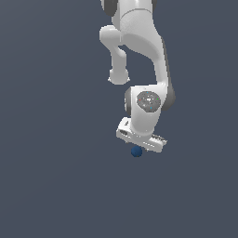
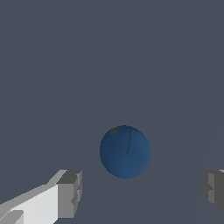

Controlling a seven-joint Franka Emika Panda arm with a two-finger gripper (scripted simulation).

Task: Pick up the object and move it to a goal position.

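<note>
Exterior view, read from its left to its right: the left part is plain dark grey-blue ground, nothing on it. Near the middle, the white Panda arm comes down from the upper edge, bends at a rounded joint, and ends in the wide white tool, whose body sits tilted, its end toward the exterior view's right lower than the other. The small dark blue sphere shows just under the tool's lower edge, not covered by it; contact between them cannot be judged from here. The right part of this view is again bare ground.

Wrist view: one grey finger pad on a white finger stands at one side, and the second pad is at the opposite edge, partly cut off. The tool is spread wide, released, grasping nothing. The sphere lies beyond the fingertips, between their lines, nearer the first pad, and is clear of both. A faint dark seam runs down its face.
</note>
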